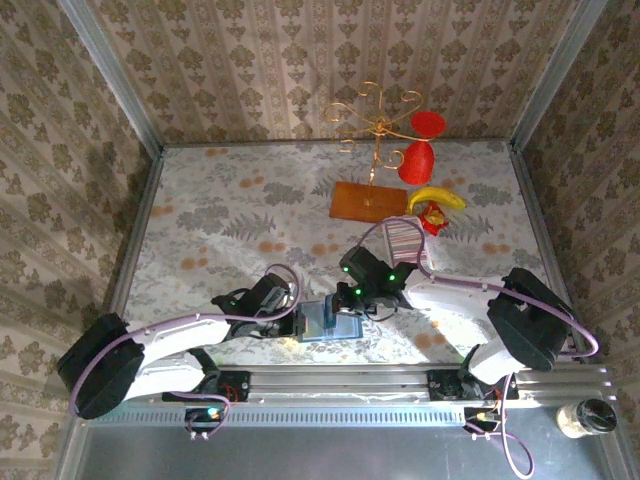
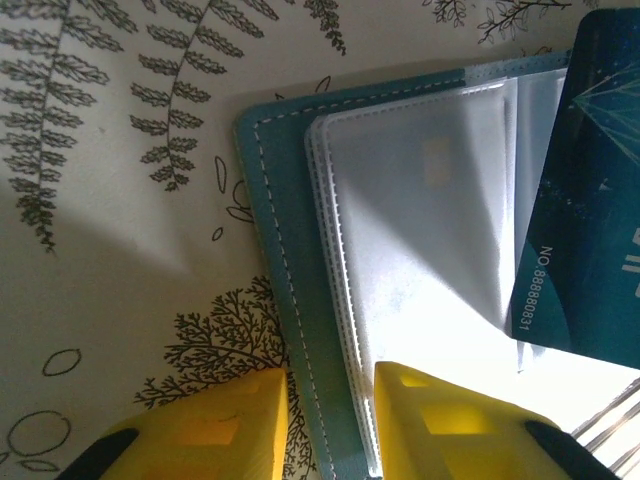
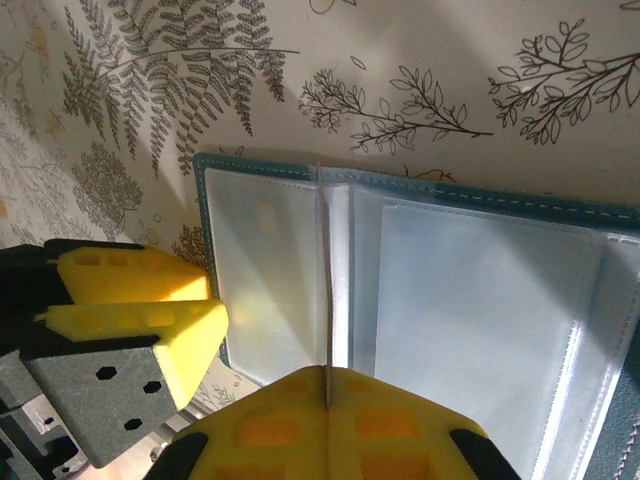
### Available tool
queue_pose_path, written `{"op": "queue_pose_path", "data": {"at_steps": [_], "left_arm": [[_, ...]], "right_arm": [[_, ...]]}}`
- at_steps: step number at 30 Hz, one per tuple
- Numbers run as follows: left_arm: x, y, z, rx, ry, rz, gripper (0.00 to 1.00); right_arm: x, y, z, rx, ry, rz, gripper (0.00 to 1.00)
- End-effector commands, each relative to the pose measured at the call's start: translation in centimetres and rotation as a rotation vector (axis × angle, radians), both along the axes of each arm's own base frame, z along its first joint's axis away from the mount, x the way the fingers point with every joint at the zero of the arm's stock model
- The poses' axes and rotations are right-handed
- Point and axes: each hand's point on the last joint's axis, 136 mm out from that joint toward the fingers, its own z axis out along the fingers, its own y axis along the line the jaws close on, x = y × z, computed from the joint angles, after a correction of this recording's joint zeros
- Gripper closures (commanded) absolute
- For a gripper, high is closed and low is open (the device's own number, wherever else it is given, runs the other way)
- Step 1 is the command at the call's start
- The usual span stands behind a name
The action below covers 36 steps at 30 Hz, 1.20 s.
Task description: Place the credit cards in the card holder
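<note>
- Card holder (image 1: pixel 328 322), open and flat on the table (image 1: pixel 200 230), close to the near edge and midway between left and right. Judged light and limp at the fold, apt to slide on the printed cloth unless pinned.
- Clear sleeves (image 3: pixel 480 300) inside it: thin, soft and glossy. Probably lying flat shut, so a card corner wants leading in at a shallow slant.
- Teal-blue card (image 2: pixel 590 180), above the holder's right part. Looks stiff, thin and slick. Best pinched by one short end, leaving most of its length free to enter a sleeve.
- Right claw (image 3: pixel 327 385): clamped tight on a card seen edge-on as a thin line over the holder's fold. Judged to be that same teal-blue card.
- Left claw (image 2: pixel 330 388): narrowly parted, straddling the holder's left edge, one finger over the table, the other over the sleeves. No firm pinch to be seen. Cannot tell whether it presses down.
- Hard to make out: faint pale squares through the sleeves, possibly chips of cards already inside. Sleeve mouths lost in glare. Card's far end cut off.
</note>
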Motion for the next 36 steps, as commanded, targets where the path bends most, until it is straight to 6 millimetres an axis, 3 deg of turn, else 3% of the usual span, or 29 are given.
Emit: {"op": "queue_pose_path", "data": {"at_steps": [1, 25, 32, 36], "left_arm": [[0.0, -0.6, 0.2, 0.0, -0.015, -0.029, 0.71], [-0.5, -0.1, -1.4, 0.059, 0.001, -0.049, 0.77], [-0.8, -0.2, -1.7, 0.067, 0.015, -0.059, 0.78], [-0.8, 0.0, -1.7, 0.067, 0.012, -0.05, 0.78]], "right_arm": [[-0.5, -0.2, -0.9, -0.005, 0.033, -0.007, 1.0], [-2.3, 0.6, -1.0, 0.084, 0.129, -0.005, 1.0], [-2.3, 0.3, -2.5, 0.049, 0.154, -0.013, 1.0], [-2.1, 0.2, -3.2, 0.008, 0.165, -0.006, 0.93]]}}
